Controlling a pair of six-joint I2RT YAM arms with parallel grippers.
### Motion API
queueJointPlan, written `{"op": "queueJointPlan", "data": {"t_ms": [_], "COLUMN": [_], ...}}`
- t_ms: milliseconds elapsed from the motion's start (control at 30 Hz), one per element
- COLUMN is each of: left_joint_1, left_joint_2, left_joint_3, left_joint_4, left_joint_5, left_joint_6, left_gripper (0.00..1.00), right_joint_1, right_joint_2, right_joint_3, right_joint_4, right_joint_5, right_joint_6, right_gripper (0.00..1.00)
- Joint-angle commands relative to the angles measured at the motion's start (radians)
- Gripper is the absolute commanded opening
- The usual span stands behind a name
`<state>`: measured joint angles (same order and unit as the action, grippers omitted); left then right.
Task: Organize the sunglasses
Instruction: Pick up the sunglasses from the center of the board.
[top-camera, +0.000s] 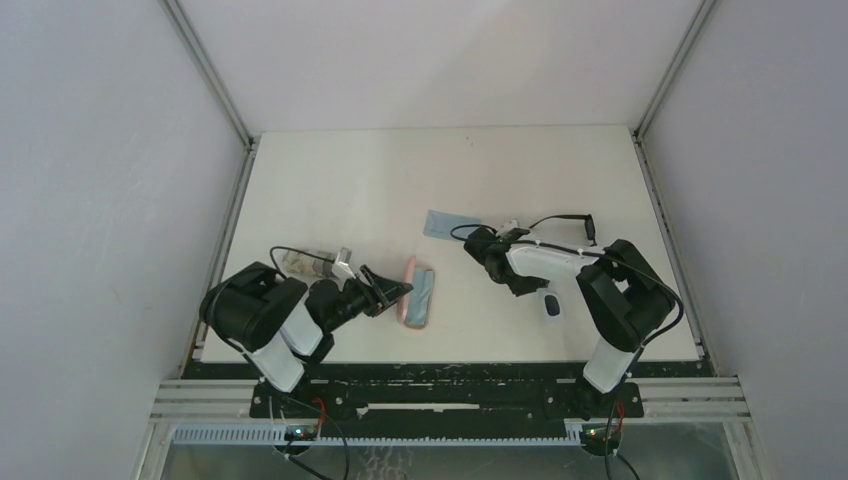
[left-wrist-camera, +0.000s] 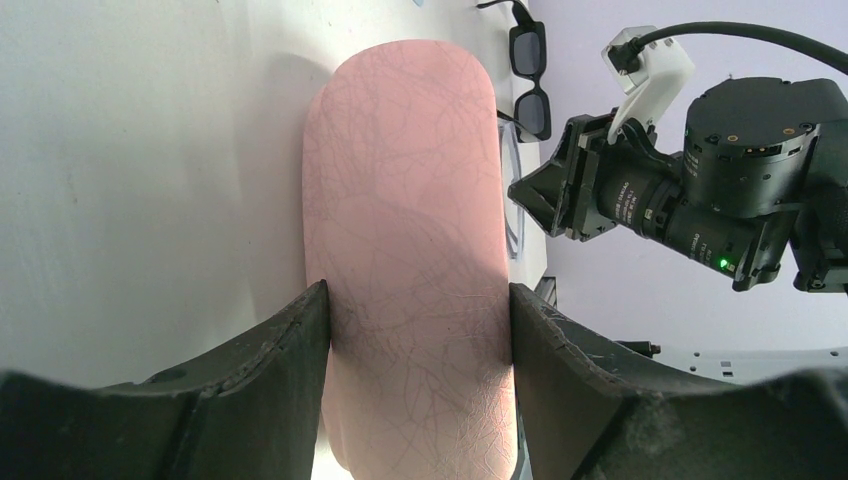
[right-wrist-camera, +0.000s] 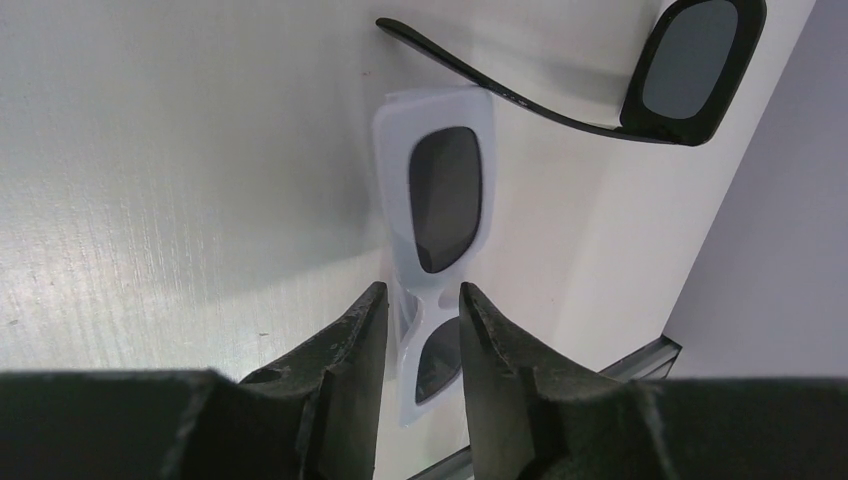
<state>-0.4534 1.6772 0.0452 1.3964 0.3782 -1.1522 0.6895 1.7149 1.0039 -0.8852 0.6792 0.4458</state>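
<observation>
- The black sunglasses (right-wrist-camera: 690, 70) lie on the table (top-camera: 330, 190), right of centre in the top view. In the right wrist view they sit at the upper right, one temple arm stretching leftward.
- The white sunglasses (right-wrist-camera: 445, 195), also dark-lensed, lie just below the black pair in that view with their top edge meeting its temple arm.
- The right gripper (right-wrist-camera: 422, 295) has its fingers a narrow gap apart, one on each side of the white frame near its bridge. Whether they press on it cannot be told.
- The left gripper (left-wrist-camera: 418, 290) is clamped on the pink case (left-wrist-camera: 400, 170), a finger against each long side, left of centre in the top view.
- A light-blue cloth (top-camera: 445, 222) lies flat above centre.
- A grey-patterned case (top-camera: 308, 263) rests at the left, beside the left arm.
</observation>
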Motion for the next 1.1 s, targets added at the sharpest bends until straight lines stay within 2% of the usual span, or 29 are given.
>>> {"op": "queueJointPlan", "data": {"t_ms": [0, 767, 1067], "left_joint_1": [0.001, 0.005, 0.009], "left_joint_2": [0.007, 0.007, 0.015], "left_joint_3": [0.032, 0.028, 0.032], "left_joint_4": [0.064, 0.064, 0.064], "left_joint_5": [0.019, 0.023, 0.029], "left_joint_6": [-0.01, -0.007, -0.006], "left_gripper": [0.15, 0.14, 0.14], "right_joint_1": [0.006, -0.02, -0.033], "right_joint_2": [-0.003, 0.058, 0.038], "right_joint_3": [0.036, 0.059, 0.059], "right_joint_4": [0.002, -0.03, -0.026], "right_joint_5": [0.018, 0.037, 0.064], "right_joint_6": [-0.024, -0.035, -0.024], "right_gripper": [0.33, 0.35, 0.26]}}
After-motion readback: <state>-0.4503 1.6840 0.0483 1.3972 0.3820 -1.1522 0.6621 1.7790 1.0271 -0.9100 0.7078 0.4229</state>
